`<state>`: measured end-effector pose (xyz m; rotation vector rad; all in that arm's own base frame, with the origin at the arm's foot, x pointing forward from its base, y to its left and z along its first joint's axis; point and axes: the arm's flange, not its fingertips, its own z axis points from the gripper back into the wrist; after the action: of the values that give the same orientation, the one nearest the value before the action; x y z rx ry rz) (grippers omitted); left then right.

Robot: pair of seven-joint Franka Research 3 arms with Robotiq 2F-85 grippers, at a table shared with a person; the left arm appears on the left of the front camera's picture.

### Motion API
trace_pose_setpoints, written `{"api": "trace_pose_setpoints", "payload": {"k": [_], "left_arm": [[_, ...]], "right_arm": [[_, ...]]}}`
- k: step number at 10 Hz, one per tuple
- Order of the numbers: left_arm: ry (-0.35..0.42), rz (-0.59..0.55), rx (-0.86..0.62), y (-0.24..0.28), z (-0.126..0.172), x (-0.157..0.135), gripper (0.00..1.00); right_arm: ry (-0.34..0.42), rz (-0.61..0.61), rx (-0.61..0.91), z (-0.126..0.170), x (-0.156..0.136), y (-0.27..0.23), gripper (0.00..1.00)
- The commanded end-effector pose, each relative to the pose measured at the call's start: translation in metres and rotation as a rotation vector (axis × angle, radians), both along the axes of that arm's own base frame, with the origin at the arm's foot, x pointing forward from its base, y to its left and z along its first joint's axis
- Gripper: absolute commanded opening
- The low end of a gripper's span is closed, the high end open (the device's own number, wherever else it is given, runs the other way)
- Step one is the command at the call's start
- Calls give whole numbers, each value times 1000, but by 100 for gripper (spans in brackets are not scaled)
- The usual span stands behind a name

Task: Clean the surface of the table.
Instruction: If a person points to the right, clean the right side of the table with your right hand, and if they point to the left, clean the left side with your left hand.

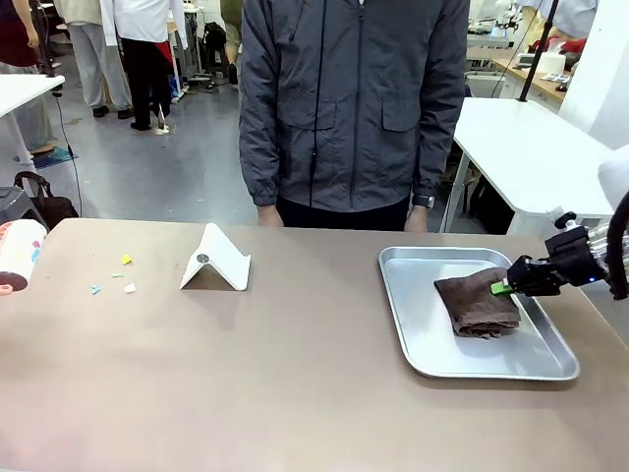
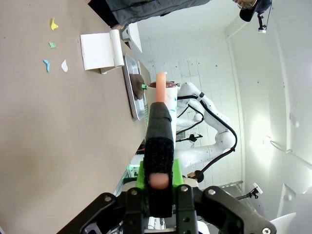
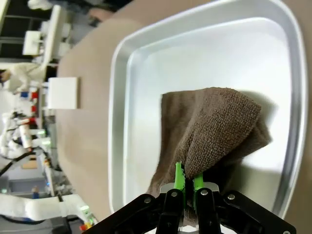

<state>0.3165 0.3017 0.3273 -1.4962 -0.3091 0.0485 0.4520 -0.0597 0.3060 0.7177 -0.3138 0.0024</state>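
Surface (image 1: 295, 383), matte and brownish tan, runs the full width of the front view, with a person in a grey jacket (image 1: 354, 98) standing at its far edge. The right pincer (image 1: 501, 287) reaches in over its right end and sits low above a shiny metal tray (image 1: 413, 334) that rests flat on the right half. The surface lies under and around the tray, not in contact with the fingers. The green pads are pressed together on a fold of a brown cloth (image 1: 477, 305) lying in the tray. The right wrist view shows the same: right pincer (image 3: 185, 183), cloth (image 3: 214, 126) and tray rim (image 3: 117, 122), with bare tan top beyond the rim. The left pincer (image 2: 158, 175) is clamped on the black-wrapped, pink-ended handle of a roller (image 2: 165, 97). In its wrist view the surface (image 2: 58, 146) stretches along the picture's left side, next to the fingers and apart from them. In the front view the roller (image 1: 18, 258) sits at the surface's left end; whether it touches the top I cannot tell. Small paper scraps (image 1: 126, 260) lie on the left part, near a white folded stand (image 1: 216, 261) nearer the middle.
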Motion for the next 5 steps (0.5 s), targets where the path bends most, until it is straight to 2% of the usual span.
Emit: {"api": "trace_pose_setpoints", "payload": {"k": [1, 3, 5], "left_arm": [[-9, -4, -14, 0, 4, -2, 0], [-9, -4, -14, 0, 4, -2, 0], [-9, -4, -14, 0, 4, -2, 0]], "right_arm": [[-70, 60, 214, 9, -13, -12, 7], [-63, 84, 441, 21, -25, -26, 7], [-23, 139, 590, 35, -38, -34, 7]]}}
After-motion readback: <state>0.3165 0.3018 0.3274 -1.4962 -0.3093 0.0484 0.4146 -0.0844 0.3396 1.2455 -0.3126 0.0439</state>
